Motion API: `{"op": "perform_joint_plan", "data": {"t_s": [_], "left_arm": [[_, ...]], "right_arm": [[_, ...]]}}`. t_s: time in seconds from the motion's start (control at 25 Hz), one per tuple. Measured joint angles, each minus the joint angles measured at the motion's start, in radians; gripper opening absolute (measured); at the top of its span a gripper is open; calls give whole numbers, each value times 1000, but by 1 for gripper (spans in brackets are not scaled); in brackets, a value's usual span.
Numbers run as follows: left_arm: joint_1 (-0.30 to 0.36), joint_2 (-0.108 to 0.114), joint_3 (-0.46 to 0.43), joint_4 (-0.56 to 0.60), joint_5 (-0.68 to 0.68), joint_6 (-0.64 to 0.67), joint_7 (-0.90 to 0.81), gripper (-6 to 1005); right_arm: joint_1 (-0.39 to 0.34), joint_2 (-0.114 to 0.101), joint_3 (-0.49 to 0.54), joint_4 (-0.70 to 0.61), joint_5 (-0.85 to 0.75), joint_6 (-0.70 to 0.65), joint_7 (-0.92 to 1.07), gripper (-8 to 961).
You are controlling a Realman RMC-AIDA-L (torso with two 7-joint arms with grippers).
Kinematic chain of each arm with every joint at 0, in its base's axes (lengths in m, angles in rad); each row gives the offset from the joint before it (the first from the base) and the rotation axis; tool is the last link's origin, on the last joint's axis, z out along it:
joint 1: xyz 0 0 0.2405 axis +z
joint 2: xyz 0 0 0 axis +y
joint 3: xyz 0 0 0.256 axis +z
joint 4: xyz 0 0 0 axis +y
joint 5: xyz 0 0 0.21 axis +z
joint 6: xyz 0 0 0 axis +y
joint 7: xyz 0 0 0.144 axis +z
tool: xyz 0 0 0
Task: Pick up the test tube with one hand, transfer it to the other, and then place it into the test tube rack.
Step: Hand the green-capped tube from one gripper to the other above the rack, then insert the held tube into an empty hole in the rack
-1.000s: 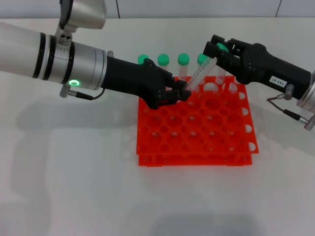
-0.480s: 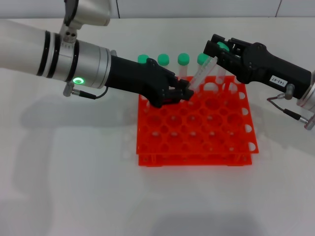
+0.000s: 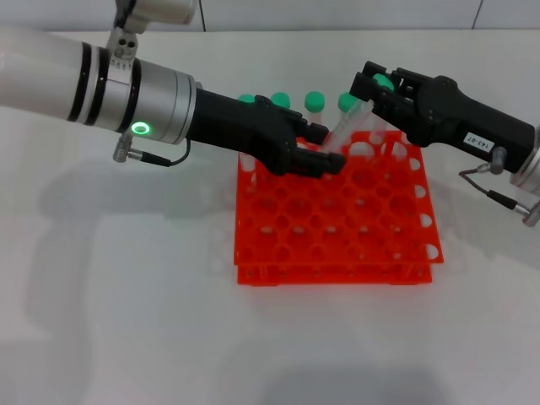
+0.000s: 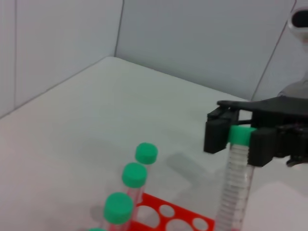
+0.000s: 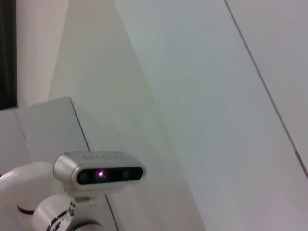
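My left gripper (image 3: 325,150) reaches in over the back rows of the orange-red test tube rack (image 3: 337,215). Its jaws sit around the lower end of the test tube (image 3: 346,128), but I cannot tell whether they are pressing it or merely flanking it. Just behind those jaws stand the other green-capped tubes (image 4: 126,187), upright in the rack's back row.

The tube itself leans, its lower end at the left jaws and its green cap up at the right. In the left wrist view my right gripper (image 4: 237,138) has its jaws pinched on that cap, so the tube hangs from the right side.

Risks, in my judgement: if the right jaws let go before the left jaws are firmly seated, the tube would tip and drop onto the rack top or the worktop (image 3: 126,321). The tilt could also catch the tube's lower tip on a hole rim.

Clearance is tight behind the left jaws, where the standing tubes could be knocked. In front of both grippers the holes look unoccupied.
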Motion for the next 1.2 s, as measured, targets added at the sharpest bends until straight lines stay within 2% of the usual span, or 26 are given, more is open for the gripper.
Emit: {"op": "perform_joint_plan", "data": {"t_s": [0.12, 0.24, 0.4, 0.56, 0.72, 0.88, 0.96, 1.08, 1.2], "left_arm": [[7, 0, 7, 50, 3, 45, -51, 501], [34, 1, 22, 154, 21, 102, -137, 565], [96, 0, 25, 375, 90, 188, -297, 650], [179, 0, 25, 615, 177, 253, -470, 807], [268, 0, 20, 805, 179, 323, -527, 895], [407, -4, 30, 973, 113, 327, -530, 894], [513, -5, 31, 1035, 16, 308, -480, 894], [639, -5, 25, 1065, -61, 264, -419, 894], [732, -6, 24, 1059, -89, 209, -374, 895]], "right_arm": [[-5, 0, -3, 0, 0, -10, 1, 263], [-12, 0, -4, -3, 0, -22, 2, 263], [-18, -1, -6, -8, -3, -28, 6, 263], [-18, -2, -11, -10, -9, -36, 8, 263], [-18, -9, -30, -23, -10, -51, 10, 264], [-15, -13, -89, -87, -11, -44, 45, 264], [-8, -13, -134, -139, -11, -33, 72, 264], [4, -12, -191, -207, -11, -6, 108, 264], [28, -15, -236, -246, -12, 17, 144, 264]]}}
